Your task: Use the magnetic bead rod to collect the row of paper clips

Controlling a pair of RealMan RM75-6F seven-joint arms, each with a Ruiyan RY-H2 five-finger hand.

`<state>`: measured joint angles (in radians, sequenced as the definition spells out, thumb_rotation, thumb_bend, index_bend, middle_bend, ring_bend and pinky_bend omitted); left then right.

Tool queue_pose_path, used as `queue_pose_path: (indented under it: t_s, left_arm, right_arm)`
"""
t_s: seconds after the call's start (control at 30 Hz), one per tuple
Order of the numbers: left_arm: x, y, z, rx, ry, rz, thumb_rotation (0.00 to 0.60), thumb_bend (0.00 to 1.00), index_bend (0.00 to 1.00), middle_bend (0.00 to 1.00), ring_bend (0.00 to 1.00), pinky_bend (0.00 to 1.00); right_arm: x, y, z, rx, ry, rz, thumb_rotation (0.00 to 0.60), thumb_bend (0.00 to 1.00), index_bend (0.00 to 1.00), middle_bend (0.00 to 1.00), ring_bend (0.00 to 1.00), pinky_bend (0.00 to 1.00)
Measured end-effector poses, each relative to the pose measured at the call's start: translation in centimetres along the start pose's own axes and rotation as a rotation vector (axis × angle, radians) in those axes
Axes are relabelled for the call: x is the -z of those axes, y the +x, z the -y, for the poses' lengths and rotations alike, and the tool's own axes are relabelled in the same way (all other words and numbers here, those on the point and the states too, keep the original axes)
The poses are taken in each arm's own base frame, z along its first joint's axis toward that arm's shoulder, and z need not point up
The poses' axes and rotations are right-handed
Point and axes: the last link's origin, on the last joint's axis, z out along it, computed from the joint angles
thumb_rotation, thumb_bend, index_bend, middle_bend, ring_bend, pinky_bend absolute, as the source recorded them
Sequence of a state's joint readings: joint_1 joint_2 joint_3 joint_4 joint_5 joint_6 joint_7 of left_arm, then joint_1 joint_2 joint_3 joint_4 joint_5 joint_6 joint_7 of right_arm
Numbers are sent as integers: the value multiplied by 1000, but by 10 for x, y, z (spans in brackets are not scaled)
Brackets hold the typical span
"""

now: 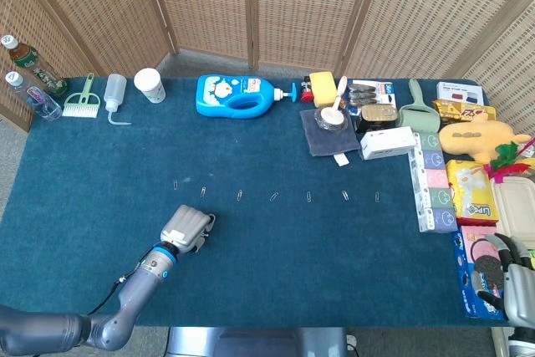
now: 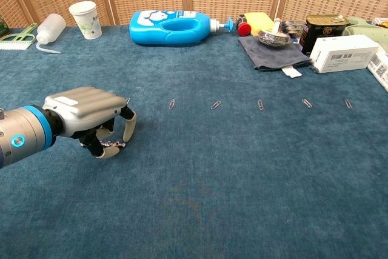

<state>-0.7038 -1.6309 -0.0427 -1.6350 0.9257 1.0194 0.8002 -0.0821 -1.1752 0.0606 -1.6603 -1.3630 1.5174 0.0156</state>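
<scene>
A row of several paper clips lies across the middle of the blue cloth, also seen in the chest view as paper clips. My left hand hovers low just in front of the row's left end. In the chest view the left hand pinches the short magnetic bead rod between thumb and a finger, with the rod lying nearly level just above the cloth. The nearest clip peeks out behind the knuckles. My right hand sits at the bottom right corner, fingers apart and holding nothing.
At the back stand a blue detergent bottle, a paper cup, a squeeze bottle and a grey cloth with a bowl. A white box and piled snack packs crowd the right side.
</scene>
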Motion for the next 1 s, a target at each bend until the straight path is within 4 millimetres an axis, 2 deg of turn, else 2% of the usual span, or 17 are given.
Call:
queue_pose_path:
  t_s: [0.37, 1.0]
  left_arm:
    - [-1, -1, 1, -1, 9, 9, 600, 370, 491, 1000, 1000, 1000]
    - [4, 5, 7, 26, 16, 30, 600, 455, 582, 1000, 1000, 1000]
  right_arm:
    - [0, 0, -1, 1, -5, 3, 600, 394, 192, 188, 93, 410]
    - [0, -1, 0, -7, -7, 3, 600, 394, 192, 188, 93, 410]
